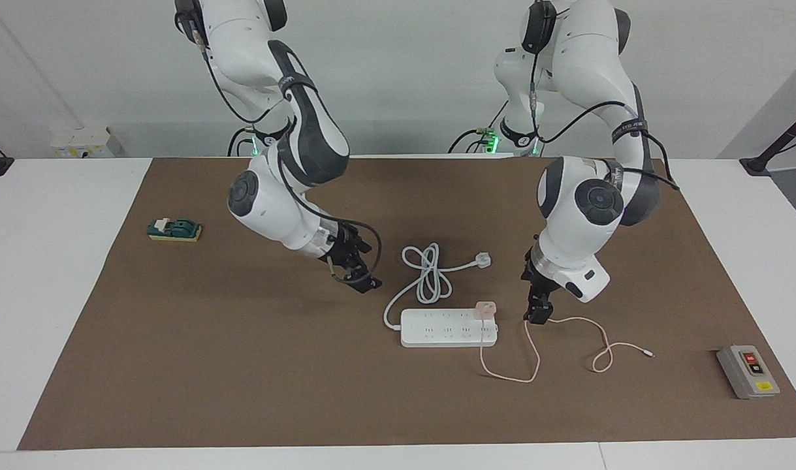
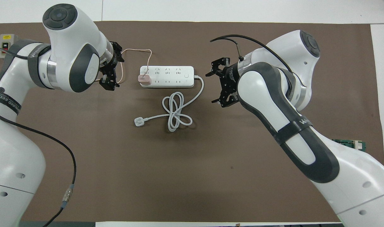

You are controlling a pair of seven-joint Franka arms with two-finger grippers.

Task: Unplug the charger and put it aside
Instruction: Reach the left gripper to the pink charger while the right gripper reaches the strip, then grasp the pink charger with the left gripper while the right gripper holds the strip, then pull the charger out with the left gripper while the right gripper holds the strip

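The charger (image 1: 485,309) is a pale pink cube plugged into the white power strip (image 1: 448,328) at its end toward the left arm; it also shows in the overhead view (image 2: 144,79). Its thin pink cable (image 1: 535,356) loops over the mat to a tiny white connector (image 1: 649,354). My left gripper (image 1: 539,317) is open and empty. It hangs low over the cable beside the charger, a short way off the strip's end (image 2: 116,71). My right gripper (image 1: 355,274) is open and empty above the mat off the strip's other end (image 2: 218,83).
The strip's thick white cord (image 1: 427,271) lies coiled nearer to the robots and ends in a white plug (image 1: 482,260). A green block (image 1: 174,229) sits toward the right arm's end. A grey switch box (image 1: 748,371) sits toward the left arm's end.
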